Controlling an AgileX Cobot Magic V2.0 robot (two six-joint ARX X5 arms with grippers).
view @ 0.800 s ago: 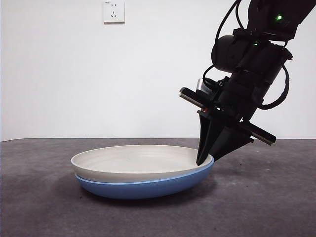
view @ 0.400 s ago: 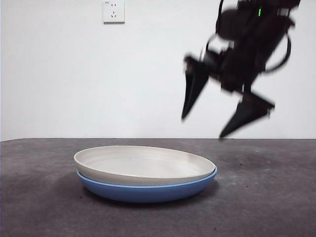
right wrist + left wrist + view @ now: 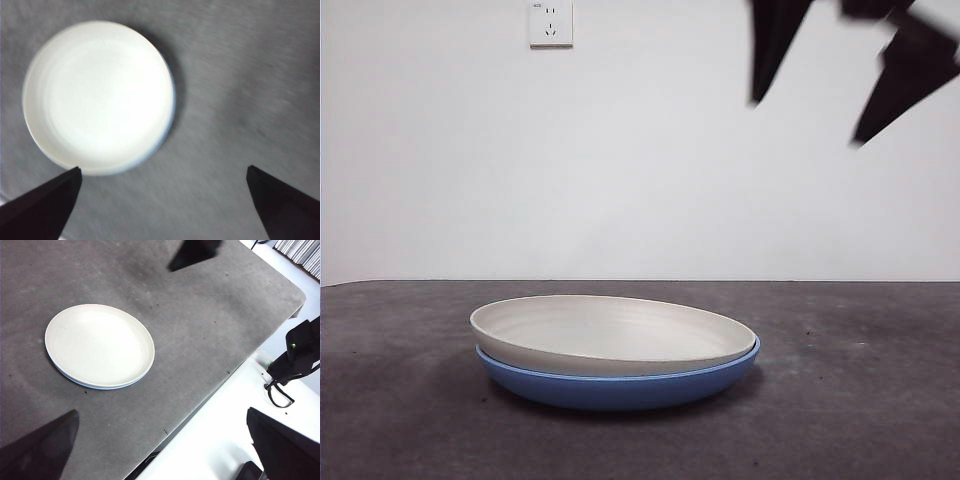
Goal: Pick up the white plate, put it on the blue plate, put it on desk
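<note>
Plain white wall [image 3: 520, 160] w/ white power socket [image 3: 550, 23].

the white plate [image 3: 610, 333], nested in the blue plate [image 3: 620, 385], is the only obstacle on the desk [image 3: 860, 400], with bare surface on every side. the right gripper [image 3: 840, 75] hangs high above, fingers spread wide, well clear of the stack.

white plate [image 3: 610, 330] nested on blue plate [image 3: 620, 385]; both on desk [image 3: 860, 400]
</note>
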